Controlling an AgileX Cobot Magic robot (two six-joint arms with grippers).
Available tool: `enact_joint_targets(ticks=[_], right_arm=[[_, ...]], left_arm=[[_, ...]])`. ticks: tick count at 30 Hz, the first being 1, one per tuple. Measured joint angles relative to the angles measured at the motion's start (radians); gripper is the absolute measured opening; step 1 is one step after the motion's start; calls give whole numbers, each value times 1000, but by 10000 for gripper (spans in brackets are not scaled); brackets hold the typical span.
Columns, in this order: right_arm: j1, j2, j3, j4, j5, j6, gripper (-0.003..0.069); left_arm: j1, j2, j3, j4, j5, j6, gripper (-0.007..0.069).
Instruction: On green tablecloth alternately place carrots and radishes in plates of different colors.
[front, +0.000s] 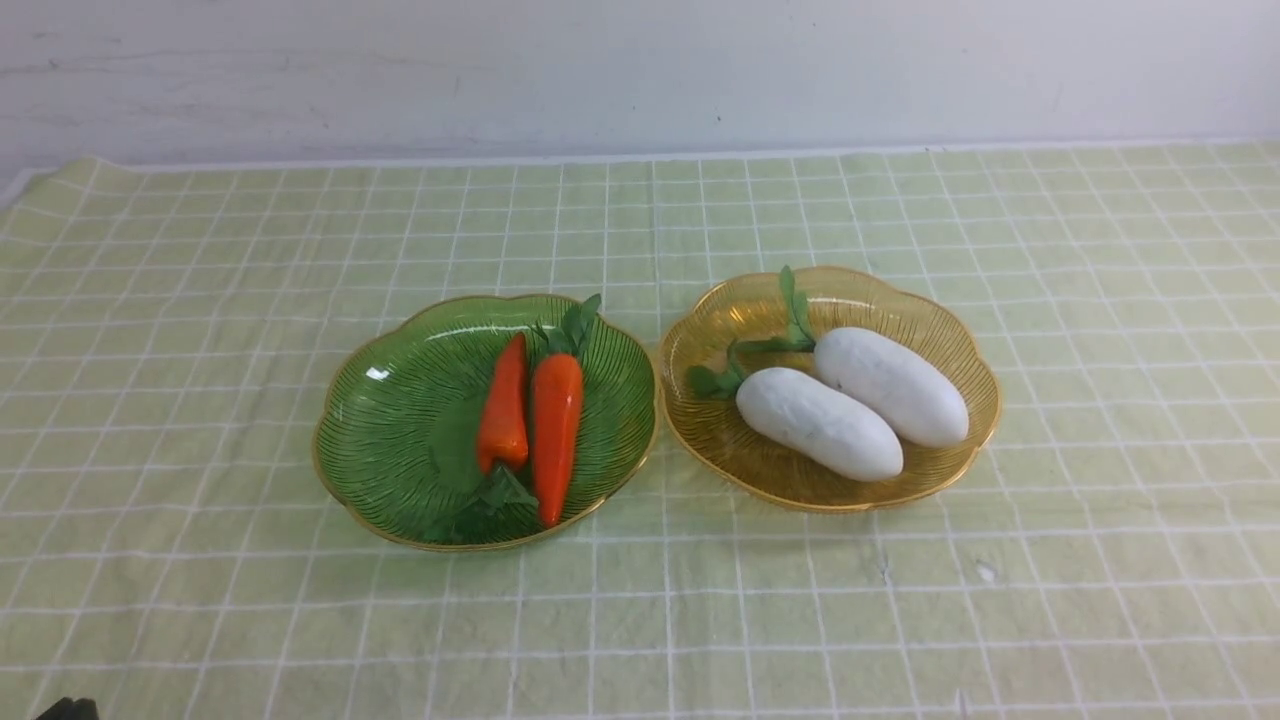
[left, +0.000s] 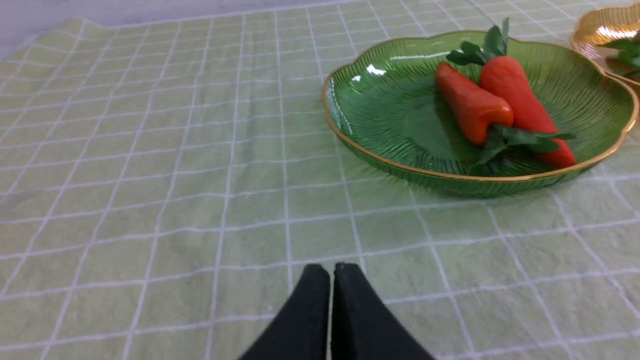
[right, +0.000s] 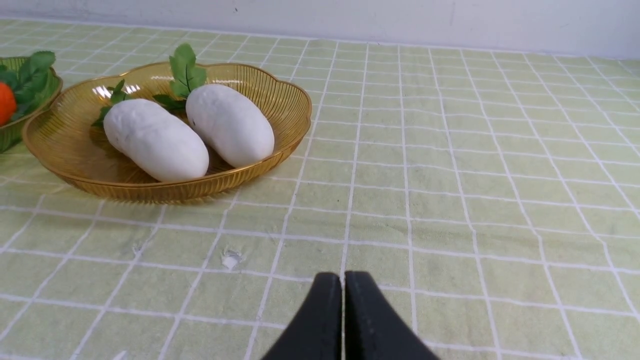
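Observation:
Two orange carrots (front: 503, 408) (front: 555, 435) lie side by side in the green plate (front: 390, 420) on the green tablecloth (front: 200, 300). Two white radishes (front: 818, 423) (front: 892, 385) lie together in the amber plate (front: 930, 310) to its right. In the left wrist view the carrots (left: 472, 107) rest in the green plate (left: 380, 105), well away from my left gripper (left: 332, 272), which is shut and empty over bare cloth. In the right wrist view the radishes (right: 155, 140) sit in the amber plate (right: 65, 145), and my right gripper (right: 343, 280) is shut with nothing in it.
A pale wall (front: 640, 70) runs along the table's far edge. A small white scuff (right: 231, 259) marks the cloth in front of the amber plate. A dark bit of the left arm (front: 68, 709) shows at the bottom left of the front view.

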Motion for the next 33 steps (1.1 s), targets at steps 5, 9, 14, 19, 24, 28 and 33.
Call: enact_joint_targets(ticks=[5,9,14,19,24,28,33], right_arm=[[0,0,0,0,-1,0,3],[0,0,0,0,-1,0,3],[0,0,0,0,-1,0,3],[0,0,0,0,-1,0,3],[0,0,0,0,-1,0,3],[0,0,0,0,-1,0,3],[0,0,0,0,-1,0,3]], left_arm=[[0,-3,6,2,19,-17,-8],[-13,-3,7,12,42,-17,-8],[-52,-3,7,17,44,-17,-8],[-55,-3,7,19,44,-18,-8],[-55,-3,7,19,45,-18,-8],[-55,-3,7,20,45,-18,-8],[-55,-3,7,20,45,-18,-8]])
